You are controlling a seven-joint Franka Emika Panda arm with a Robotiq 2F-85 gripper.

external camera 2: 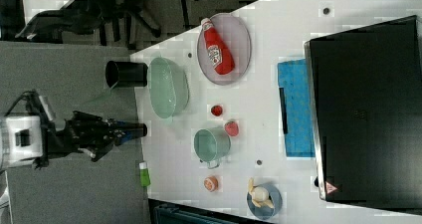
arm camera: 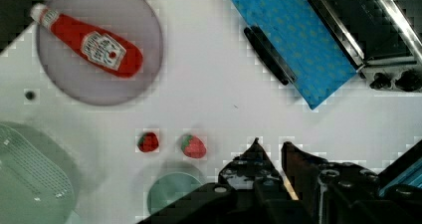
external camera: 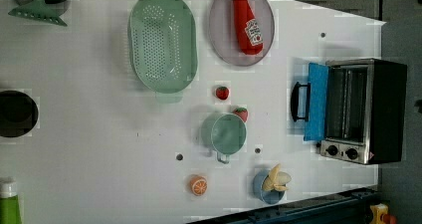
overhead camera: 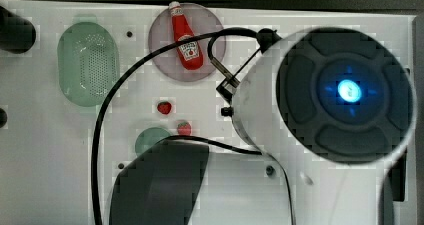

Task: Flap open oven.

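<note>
The white surface (external camera: 74, 149) is the biggest thing here. It is flat and smooth, so everything can sit still on it.

The oven (external camera: 363, 109) is next. It is a big box with a black top and a shiny silver front. Its blue door (arm camera: 293, 45) already lies flat down on the surface, and the dark bar handle (arm camera: 266, 55) sticks out at its outer edge. You can see the wire rack inside. So I think the opening job is done, or nearly done. In the wrist view the door lies ahead of the jaws, well apart from them, with bare surface between.

The green strainer bowl (external camera: 161, 42) is full of tiny holes. It sits far off to one side of the jaws.

The round grey plate (arm camera: 99, 45) holds a red ketchup bottle (arm camera: 87, 40) lying down, so it cannot roll off.

The green cup (external camera: 226, 133) sits far below the jaws, off to one side.

The jaws (arm camera: 271, 154) are black and pointy. The two tips sit near each other with a thin gap. They hold nothing.

Two little red strawberries (arm camera: 169, 143) lie far below the jaws, bumpy and small.
</note>
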